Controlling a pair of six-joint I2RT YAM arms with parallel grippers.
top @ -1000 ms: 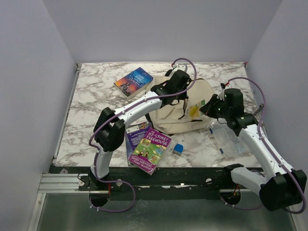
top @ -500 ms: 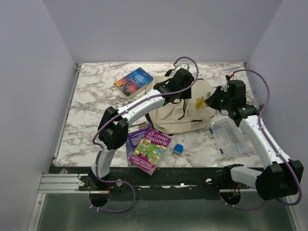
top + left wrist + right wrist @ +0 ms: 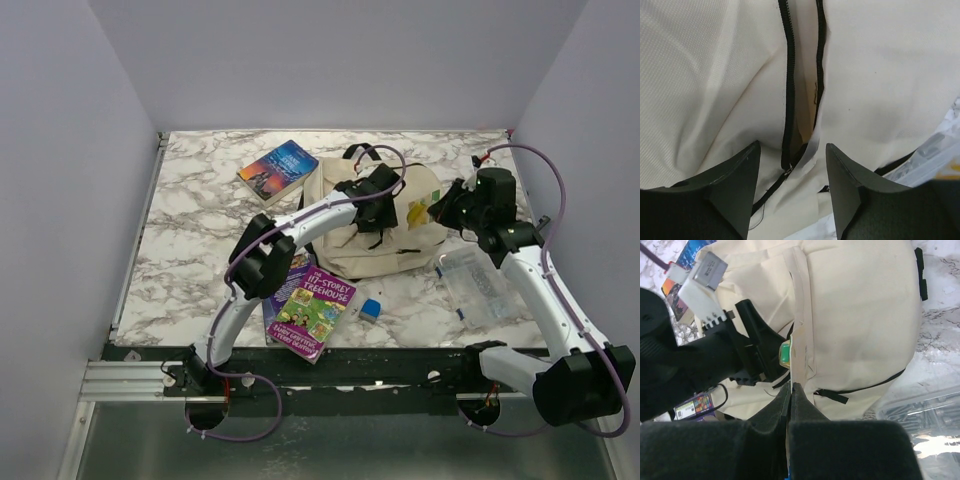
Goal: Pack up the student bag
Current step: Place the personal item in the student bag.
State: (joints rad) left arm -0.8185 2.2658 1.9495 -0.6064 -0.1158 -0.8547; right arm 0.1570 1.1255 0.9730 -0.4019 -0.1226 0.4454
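Note:
The student bag (image 3: 350, 245), cream with black zipper trim, lies flat at mid-table. My left gripper (image 3: 385, 212) hovers over it. In the left wrist view this gripper (image 3: 792, 145) is open, its fingers either side of the partly open zipper (image 3: 787, 75) with nothing between them. My right gripper (image 3: 438, 210) is at the bag's right edge. It is shut (image 3: 791, 385) on a thin clear plastic pouch (image 3: 799, 347), seen edge-on, with green and yellow at its far end. The bag (image 3: 860, 315) fills the right wrist view, with the left arm's wrist (image 3: 705, 355) beside the held item.
A blue book (image 3: 280, 170) lies at the back left of the bag. Two purple books (image 3: 315, 310) are stacked at the near edge, with a small blue block (image 3: 371, 309) beside them. A clear plastic compartment box (image 3: 478, 285) sits under the right arm.
My left gripper has opened and come down toward the bag. My right gripper, still shut on the thin item, has moved right and back.

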